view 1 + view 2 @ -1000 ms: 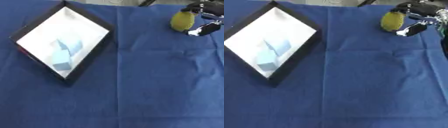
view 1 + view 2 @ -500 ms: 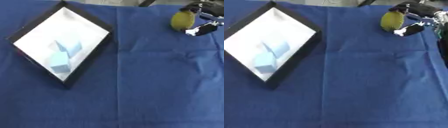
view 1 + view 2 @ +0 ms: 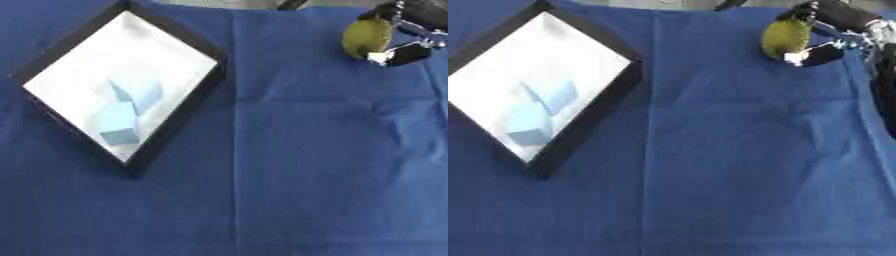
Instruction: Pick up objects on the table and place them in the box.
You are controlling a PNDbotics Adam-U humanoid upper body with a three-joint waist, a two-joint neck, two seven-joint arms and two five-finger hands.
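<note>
A black-rimmed box (image 3: 187,101) with a white floor lies askew at the left on the blue cloth. Two light blue blocks (image 3: 122,110) lie inside it. At the top right my right hand (image 3: 826,44) is closing round a yellow-green oval object (image 3: 362,37), which still rests on the cloth. My left hand shows in neither view.
A blue cloth (image 3: 297,165) covers the whole table, with creases down its middle. A dark arm part (image 3: 884,85) runs along the right edge in the right eye view.
The whole picture has drifted a little, so the camera has moved. My right hand with the yellow-green object stays at the top right, hardly shifted.
</note>
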